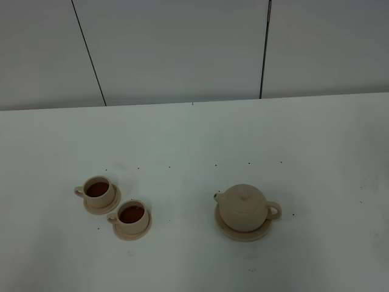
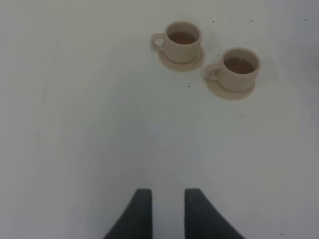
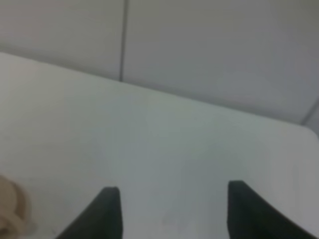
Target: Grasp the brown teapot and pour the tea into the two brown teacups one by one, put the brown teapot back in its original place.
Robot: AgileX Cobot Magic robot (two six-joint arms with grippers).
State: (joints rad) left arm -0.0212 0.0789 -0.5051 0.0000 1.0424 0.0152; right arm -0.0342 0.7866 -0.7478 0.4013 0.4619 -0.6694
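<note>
On its wide saucer [image 1: 243, 235] sits the brown teapot [image 1: 244, 207]: rigid, breakable clay, best taken by its loop handle. Right gripper [image 3: 172, 211] fingers spread, empty; left gripper [image 2: 166, 211] fingers nearly together, holding nothing.

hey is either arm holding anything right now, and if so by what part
Nothing is held. The right gripper has its jaws open over bare table, and the left gripper is empty too. The brown teapot sits on its saucer.

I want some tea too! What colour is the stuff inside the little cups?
Dark reddish-brown tea, seen best from the high camera.
</note>
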